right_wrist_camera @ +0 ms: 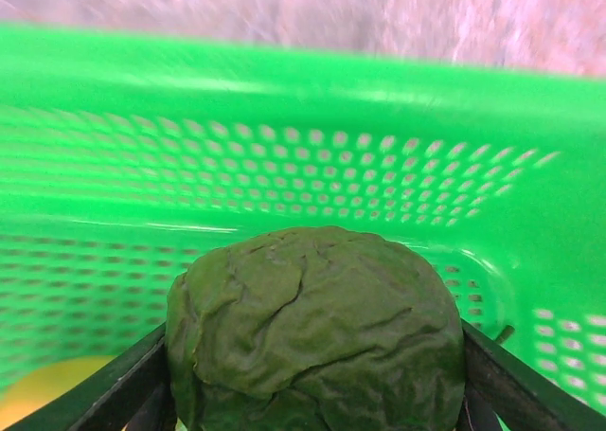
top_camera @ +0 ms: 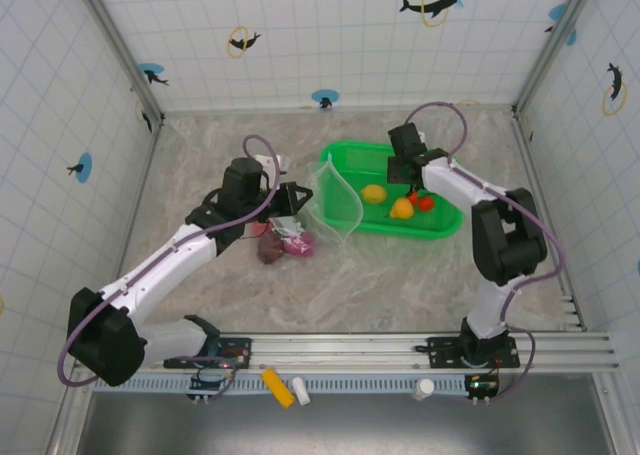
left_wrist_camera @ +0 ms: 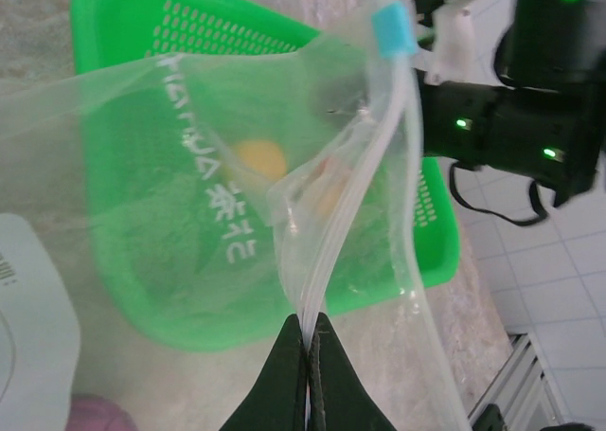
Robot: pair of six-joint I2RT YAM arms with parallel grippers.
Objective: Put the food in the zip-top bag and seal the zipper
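Judging from how things lie, you are partway through the job: as far as the views show, some of the food is inside the zip-top bag (left_wrist_camera: 189, 213) already, and nothing has been sealed. Your left gripper (left_wrist_camera: 309, 341) has its fingers pressed together on the edge of the bag, pinching the plastic right at the closure strip and holding the bag upright just beside the green basket (right_wrist_camera: 303, 166). The zipper (left_wrist_camera: 371, 152) runs up from that pinch to its blue end (left_wrist_camera: 391, 31), and the mouth looks parted rather than closed, which suits loading. Your right gripper (right_wrist_camera: 317, 379) is down in the basket with its fingers clamped on either side of a dark green piece (right_wrist_camera: 312, 308), wrinkled like a leafy vegetable; I take this to be the next item on its way over. In the overhead view, yellow pieces (top_camera: 374, 193) and a red piece (top_camera: 426, 202) lie in the basket, while a maroon piece (top_camera: 270, 251) and a pink piece (top_camera: 299, 243) lie on the table (top_camera: 350, 285) just below the left gripper, inside the bag. So what is left is carrying the green piece to the open mouth, fetching the others from the basket, then pressing the strip shut along its length.
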